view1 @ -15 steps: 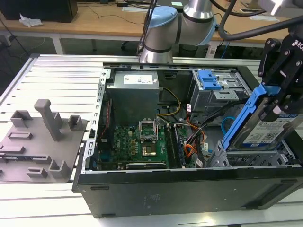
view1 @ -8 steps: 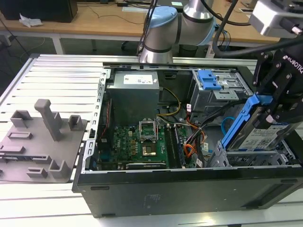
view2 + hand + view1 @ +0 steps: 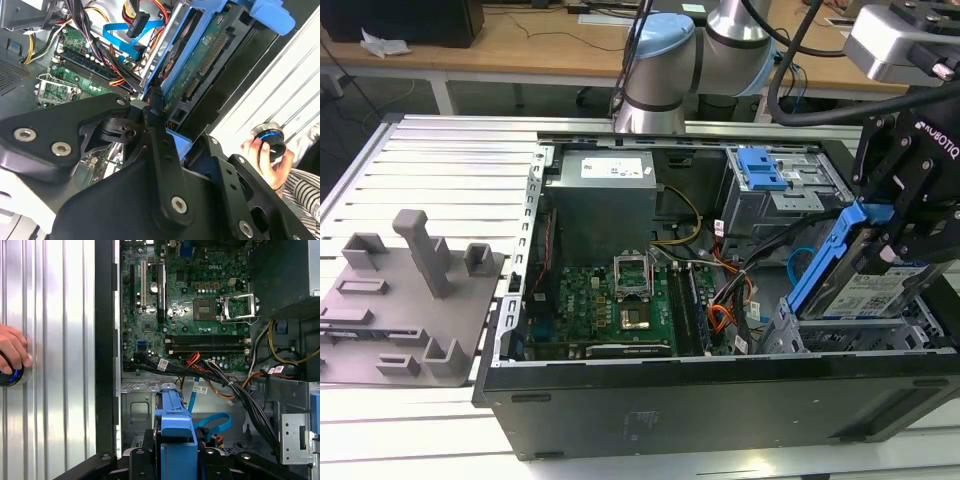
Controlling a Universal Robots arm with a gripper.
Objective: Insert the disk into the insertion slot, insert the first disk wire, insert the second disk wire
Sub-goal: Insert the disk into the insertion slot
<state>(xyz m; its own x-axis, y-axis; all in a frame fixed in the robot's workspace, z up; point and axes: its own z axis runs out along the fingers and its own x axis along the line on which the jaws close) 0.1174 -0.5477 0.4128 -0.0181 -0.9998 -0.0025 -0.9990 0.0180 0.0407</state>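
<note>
The exterior view looks down at a slant across the open computer case, far enough back to take in its whole interior. The first wrist view faces straight down on the motherboard from close above. The second wrist view sits very near behind the gripper, looking along the disk. All three share motherboard and disk; a person's hand appears in both wrist views.

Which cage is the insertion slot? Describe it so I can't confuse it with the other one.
In the open computer case, go to the near corner at the exterior view's right. The insertion slot is the low silver perforated cage there, under the tilted disk that the gripper holds. Unlike the taller grey cage behind it, it carries no blue latch.
</note>
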